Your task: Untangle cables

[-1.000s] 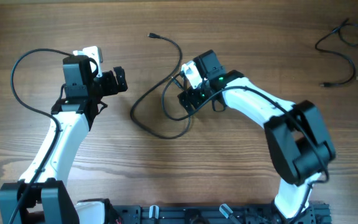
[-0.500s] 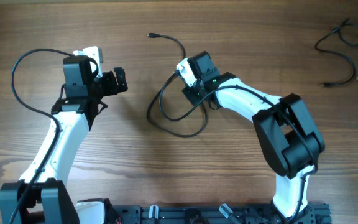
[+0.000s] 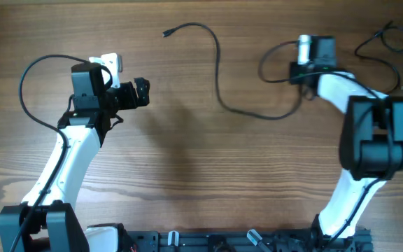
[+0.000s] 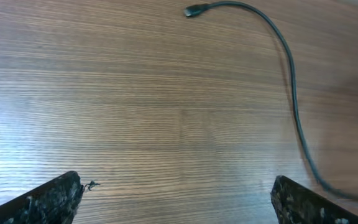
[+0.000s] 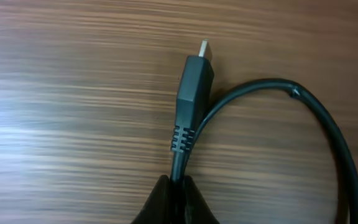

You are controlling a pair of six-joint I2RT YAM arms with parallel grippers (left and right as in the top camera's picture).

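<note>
at the left of the overhead view the left gripper (image 3: 140, 92) hangs over bare table (image 3: 187, 175), facing the middle of the frame. its own camera shows the two fingers (image 4: 55, 198) spread wide at the bottom corners with only wood grain between them. it holds nothing. it reads as a spare hand parked near the loose end, ready to pin it if needed.

the cable (image 3: 218, 70) starts at its free plug (image 3: 166, 33) in the upper middle and arcs right. it then drops down the centre and sweeps across the middle toward the upper right. there is no crossing along that stretch, so this cord looks nearly drawn out. one small loop shows just left of the right arm, where the arm's own wire curls back.

in the right wrist view the right gripper (image 5: 178, 198) sits at the bottom centre, pinched together on the cord just behind the held plug (image 5: 194, 81). gripping at the stiff strain relief probably gives a firm hold, so a pull would run along the cord rather than kink it.

other cords (image 3: 387, 38) lie in the upper right corner and at the right edge, apart from this one. my guess is that this is the sorting side.
</note>
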